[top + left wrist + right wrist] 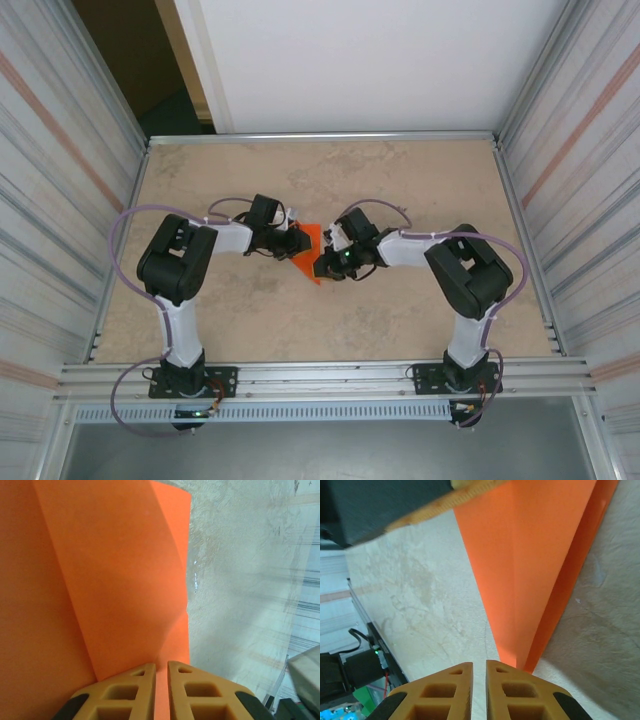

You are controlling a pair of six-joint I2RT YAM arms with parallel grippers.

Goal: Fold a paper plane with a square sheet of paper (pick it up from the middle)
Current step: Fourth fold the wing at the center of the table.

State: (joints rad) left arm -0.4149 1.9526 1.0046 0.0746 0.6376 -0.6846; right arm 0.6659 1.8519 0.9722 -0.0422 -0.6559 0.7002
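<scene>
The square sheet of paper is bright orange and folded into a narrow pointed paper plane (307,265) lying on the table between both grippers. In the left wrist view its creased layers (115,580) spread wide, and a strip of orange runs between the nearly closed fingers of my left gripper (161,664), which is shut on it. My left gripper (298,243) is at the plane's wide end. My right gripper (327,264) is at the pointed end. In the right wrist view the plane (535,555) tapers to a tip right by the fingers of my right gripper (479,664), which is shut with only table between its fingers.
The beige marbled table (400,190) is framed by metal rails, with one rail (330,375) along the near edge by the arm bases. Corrugated walls rise on both sides. The left gripper's finger (470,491) shows at the top of the right wrist view.
</scene>
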